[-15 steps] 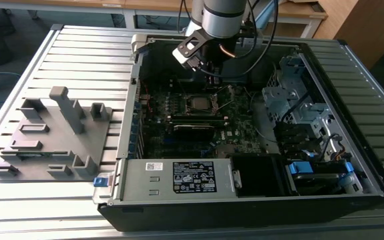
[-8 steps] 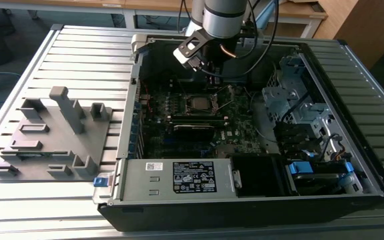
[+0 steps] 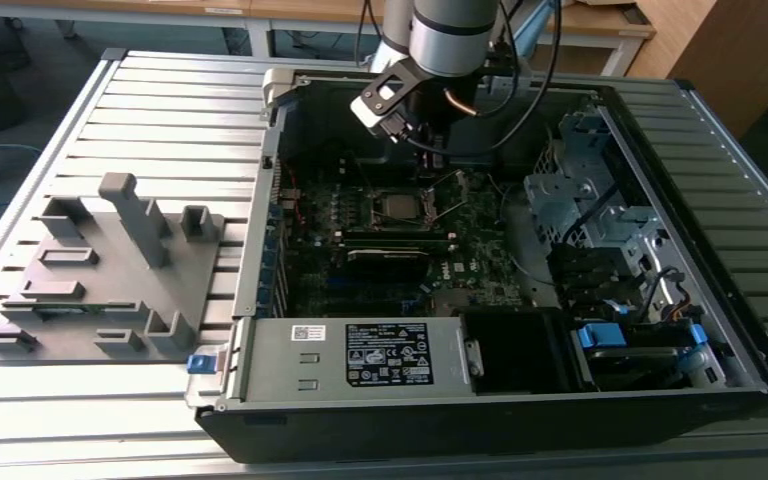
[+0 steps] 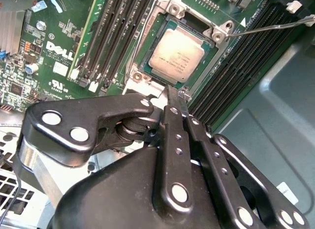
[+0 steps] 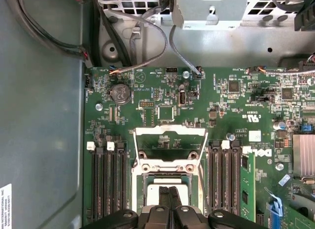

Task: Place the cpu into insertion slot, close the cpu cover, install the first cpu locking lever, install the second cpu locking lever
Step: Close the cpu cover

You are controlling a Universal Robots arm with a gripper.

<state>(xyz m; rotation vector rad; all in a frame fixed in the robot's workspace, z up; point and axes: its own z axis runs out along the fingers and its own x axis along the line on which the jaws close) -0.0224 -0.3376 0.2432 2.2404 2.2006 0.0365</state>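
The cpu [image 4: 176, 54], a small square chip with a dull silver top, lies flat in the insertion slot [image 4: 149, 42] on the green motherboard [image 5: 221, 96]. My gripper [image 4: 175, 94] hovers just above the chip's near edge, fingers pressed together with nothing between them. In the first wrist view the gripper [image 5: 172, 190] partly hides the cpu [image 5: 155, 194]. The cpu cover [image 5: 170, 133], a silvery frame with a cut-out centre, is flipped open beyond the insertion slot [image 5: 140, 174]. A thin wire locking lever [image 4: 275, 26] sticks out free beside the socket. The exterior view shows the cpu [image 3: 402, 207] mid-board, below the arm [image 3: 451, 40].
Long black memory slots [image 5: 106, 185] flank the socket on both sides. Cables [image 5: 147, 40] run along the case wall. A grey power supply [image 3: 357, 355] and a drive cage [image 3: 584, 200] crowd the open case. A grey fixture block [image 3: 104, 270] stands on the exterior view's left.
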